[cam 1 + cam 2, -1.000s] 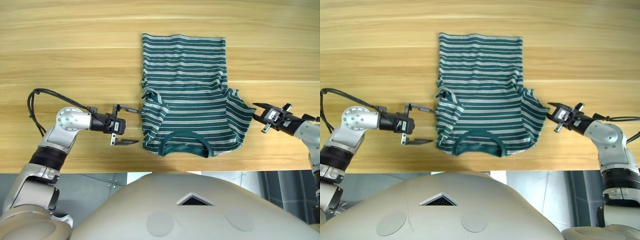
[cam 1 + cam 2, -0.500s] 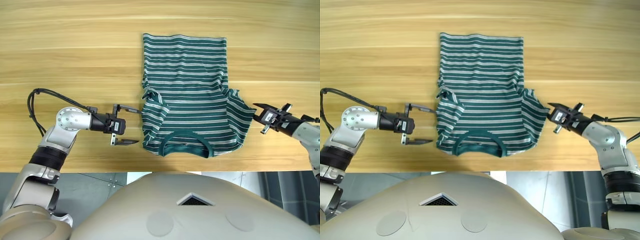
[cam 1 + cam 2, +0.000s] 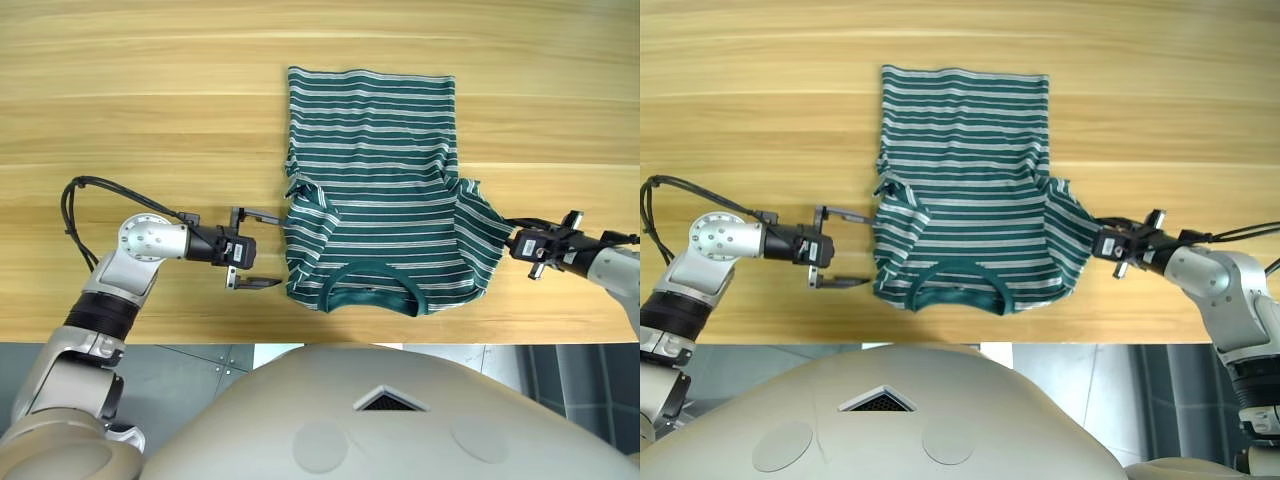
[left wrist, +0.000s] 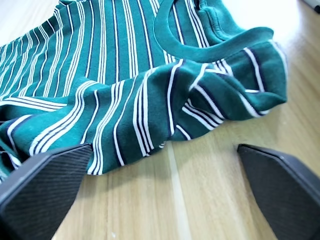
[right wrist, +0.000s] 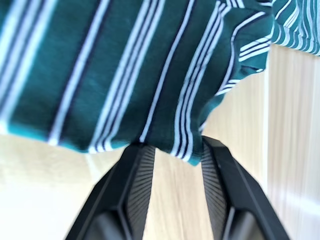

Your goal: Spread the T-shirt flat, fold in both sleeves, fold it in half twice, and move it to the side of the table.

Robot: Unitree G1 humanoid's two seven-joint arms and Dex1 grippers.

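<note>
A green T-shirt [image 3: 375, 170] with white stripes lies on the wooden table [image 3: 140, 100], its collar [image 3: 372, 288] towards me and its hem at the far side. The left sleeve is bunched against the body. My left gripper [image 3: 277, 250] stands open just beside the crumpled left sleeve [image 4: 220, 95], its fingers [image 4: 45, 190] low over the wood and apart from the cloth. At the shirt's other side, my right gripper [image 3: 512, 241] is part open at the hem of the right sleeve [image 5: 170, 100], and the cloth edge runs in between its fingers [image 5: 137, 170].
The table's front edge [image 3: 180, 344] runs just below both grippers. Bare wood stretches to the left [image 3: 120, 130] and to the right [image 3: 560, 120] of the shirt.
My right gripper has moved in to the right sleeve and its fingers have come to either side of the hem. The left gripper has crept slightly towards the shirt, still open.
</note>
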